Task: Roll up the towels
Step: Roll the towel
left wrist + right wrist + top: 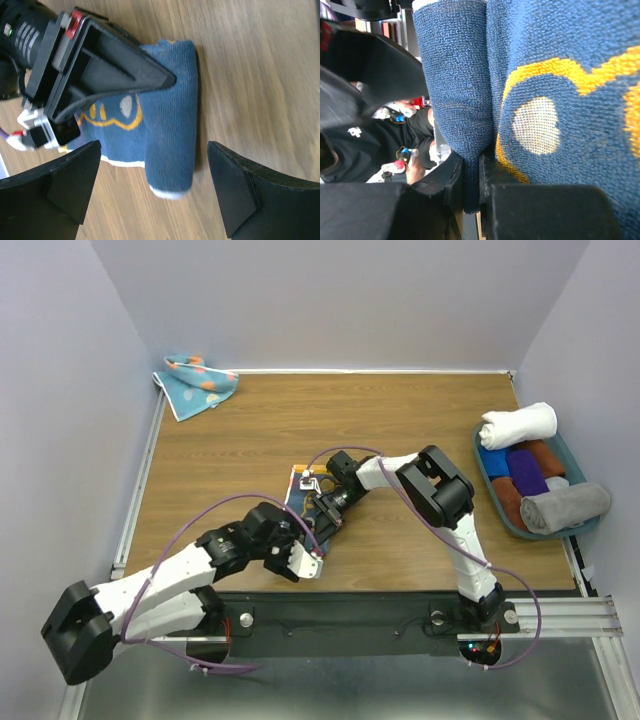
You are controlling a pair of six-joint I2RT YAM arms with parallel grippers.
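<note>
The mustard-and-navy towel [298,486] lies mid-table, navy face up and partly rolled; its rolled end with a white edge shows in the left wrist view [172,125]. My right gripper [322,508] is shut on a fold of this towel [455,90], the cloth pinched between its fingers [472,172]. My left gripper [308,538] is open, its fingers [60,185] spread either side of the roll's near end, not touching it. The light blue dotted towel [195,383] lies crumpled in the far left corner.
A teal basket [503,518] at the right edge holds several rolled towels, white, grey, purple and brown. White walls close the table on three sides. Purple cables loop over both arms.
</note>
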